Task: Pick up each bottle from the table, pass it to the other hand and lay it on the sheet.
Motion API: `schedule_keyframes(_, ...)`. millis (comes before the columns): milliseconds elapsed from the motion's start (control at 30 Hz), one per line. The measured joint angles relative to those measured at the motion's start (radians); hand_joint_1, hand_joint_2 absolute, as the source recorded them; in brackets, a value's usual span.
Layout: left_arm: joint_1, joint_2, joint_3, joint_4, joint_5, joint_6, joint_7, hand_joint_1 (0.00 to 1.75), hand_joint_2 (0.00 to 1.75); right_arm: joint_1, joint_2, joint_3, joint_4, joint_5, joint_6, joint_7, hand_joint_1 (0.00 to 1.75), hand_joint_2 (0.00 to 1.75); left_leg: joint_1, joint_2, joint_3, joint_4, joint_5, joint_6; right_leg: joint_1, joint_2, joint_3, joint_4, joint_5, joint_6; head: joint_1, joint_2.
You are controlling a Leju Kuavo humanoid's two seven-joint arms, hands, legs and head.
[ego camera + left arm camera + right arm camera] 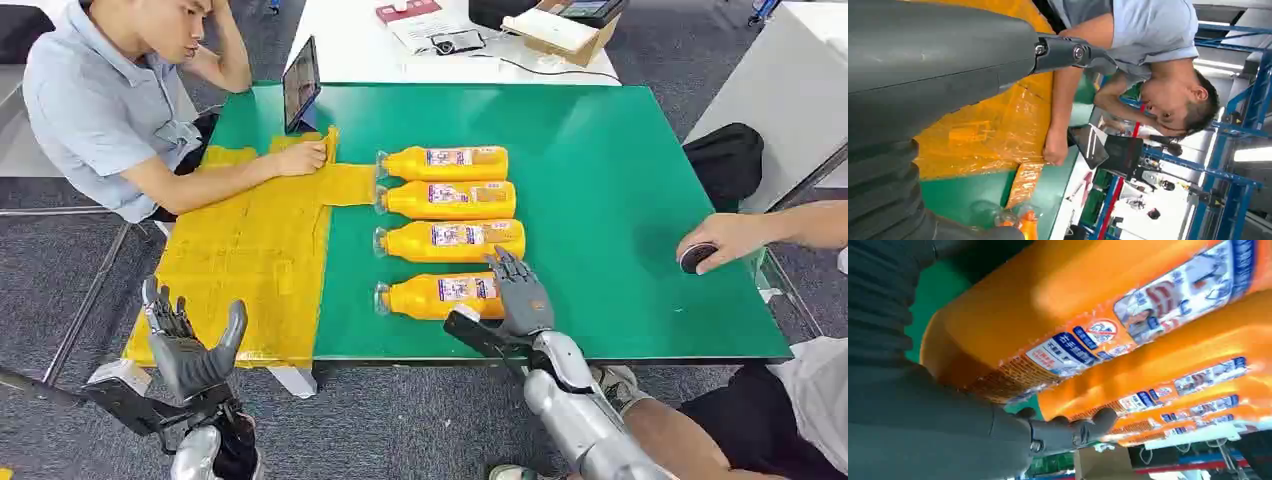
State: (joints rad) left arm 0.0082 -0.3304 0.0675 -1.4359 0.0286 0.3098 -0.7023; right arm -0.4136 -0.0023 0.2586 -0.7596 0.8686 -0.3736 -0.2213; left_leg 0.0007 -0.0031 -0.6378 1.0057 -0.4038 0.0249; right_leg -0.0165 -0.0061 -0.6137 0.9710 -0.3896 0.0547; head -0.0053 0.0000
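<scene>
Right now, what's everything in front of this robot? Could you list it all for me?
bottles: four, orange, lying in a row on the green table.
sheet: one, yellow, over the table's left part.
table: one, green.
tablet: one, dark, standing at the far edge.
white table: one, behind, holding boxes.
black bag: one, on the floor at right.
people: two, one at each side.
left hand: grey, open, near the sheet.
right hand: grey, at the nearest bottle.

The right arm (pixel 585 415) is clad in smooth silver shells with rounded joints. It ends in a dark grey, many-fingered right hand (pixel 520 295) of matt plastic. The left hand (pixel 190 345) is made the same, with a thick grey thumb. A grey ribbed cover (pixel 883 195) and a small bright screw (pixel 1078 51) are seen at the wrist.
</scene>
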Motion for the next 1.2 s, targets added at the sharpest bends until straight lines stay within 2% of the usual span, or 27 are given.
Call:
schedule_keyframes(33,-0.001,0.000,0.000,0.002,0.000,0.000,0.000,0.00,1.75,-0.008,0.000,0.000,0.010,0.000,0.012,0.005,1.50,1.75,0.000,0.000,0.000,0.000,0.000,0.000,0.000,0.000,0.000,0.000,0.000,0.000,0.000,0.000)
schedule_keyframes(67,-0.001,0.001,0.000,0.003,0.000,-0.001,0.000,0.00,1.75,-0.018,-0.001,0.001,0.022,0.001,0.024,0.008,1.75,1.75,0.000,0.000,0.001,0.000,0.000,0.000,0.000,0.000,0.001,0.000,0.000,0.000,0.000,0.000)
schedule_keyframes(267,-0.015,0.003,0.000,0.016,0.000,-0.004,0.000,0.00,1.75,-0.071,-0.007,0.001,0.079,-0.004,0.102,0.008,1.75,1.75,0.000,0.001,0.005,0.000,0.000,0.000,0.000,0.000,0.004,0.000,0.001,-0.001,0.000,0.000)
schedule_keyframes(533,-0.025,0.006,0.000,0.027,0.002,-0.005,0.000,0.00,1.75,-0.107,-0.009,0.002,0.120,-0.019,0.140,-0.002,1.71,1.75,0.000,0.001,0.007,0.000,0.001,-0.001,0.001,0.000,0.005,0.000,0.002,-0.003,0.000,0.000)
schedule_keyframes(567,-0.027,0.006,0.000,0.028,0.002,-0.006,0.000,0.00,1.75,-0.110,-0.009,0.002,0.123,-0.022,0.145,-0.006,1.75,1.75,0.000,0.001,0.007,0.000,0.001,-0.001,0.001,0.000,0.006,0.000,0.002,-0.003,0.000,0.000)
schedule_keyframes(767,-0.030,0.008,0.000,0.034,0.003,-0.010,0.000,0.00,1.75,-0.124,-0.009,0.002,0.142,-0.045,0.171,-0.023,1.71,1.75,0.001,0.001,0.009,0.000,0.000,-0.001,0.001,0.000,0.006,-0.001,0.002,-0.003,0.000,0.000)
schedule_keyframes(833,-0.030,0.008,0.000,0.034,0.003,-0.010,0.000,0.00,1.75,-0.125,-0.009,0.002,0.146,-0.048,0.172,-0.027,1.64,1.75,0.001,0.001,0.009,0.000,0.000,-0.001,0.001,0.000,0.007,-0.001,0.002,-0.003,0.000,0.000)
schedule_keyframes(900,-0.030,0.008,0.000,0.035,0.003,-0.011,0.000,0.00,1.75,-0.126,-0.009,0.002,0.148,-0.050,0.172,-0.029,1.71,1.75,0.001,0.001,0.010,0.000,0.000,-0.001,0.001,0.000,0.007,-0.001,0.002,-0.003,0.000,0.000)
schedule_keyframes(933,-0.030,0.008,0.000,0.035,0.003,-0.011,0.000,0.00,1.75,-0.126,-0.008,0.002,0.150,-0.051,0.173,-0.030,1.68,1.75,0.001,0.001,0.010,0.000,0.000,-0.001,0.001,0.000,0.008,-0.001,0.002,-0.003,0.000,0.000)
schedule_keyframes(967,-0.030,0.008,0.000,0.035,0.003,-0.011,0.000,0.00,1.75,-0.127,-0.008,0.002,0.151,-0.054,0.173,-0.032,1.75,1.75,0.001,0.002,0.010,0.000,0.000,-0.001,0.001,0.000,0.008,-0.001,0.002,-0.003,0.000,0.000)
schedule_keyframes(1100,-0.031,0.009,0.000,0.035,0.003,-0.011,0.000,0.00,1.75,-0.128,-0.006,0.002,0.157,-0.064,0.177,-0.045,1.75,1.75,0.001,0.003,0.011,0.000,0.000,-0.001,0.002,0.000,0.009,-0.001,0.002,-0.003,0.000,0.000)
schedule_keyframes(1133,-0.032,0.009,0.000,0.035,0.003,-0.011,0.000,0.00,1.75,-0.128,-0.004,0.002,0.160,-0.066,0.178,-0.051,1.73,1.75,0.001,0.004,0.012,0.000,0.000,-0.001,0.002,0.001,0.009,-0.001,0.002,-0.003,0.000,0.000)
schedule_keyframes(1167,-0.032,0.009,0.000,0.035,0.003,-0.011,0.000,0.00,1.75,-0.128,-0.003,0.002,0.163,-0.071,0.180,-0.055,1.08,1.75,0.001,0.004,0.012,0.000,0.000,-0.002,0.002,0.001,0.010,-0.001,0.002,-0.003,0.000,0.000)
schedule_keyframes(1200,-0.032,0.009,0.000,0.035,0.003,-0.010,0.000,0.00,1.75,-0.128,-0.002,0.003,0.164,-0.072,0.180,-0.061,0.00,1.75,0.001,0.004,0.013,0.000,0.000,-0.002,0.002,0.001,0.010,-0.001,0.002,-0.003,0.000,0.000)
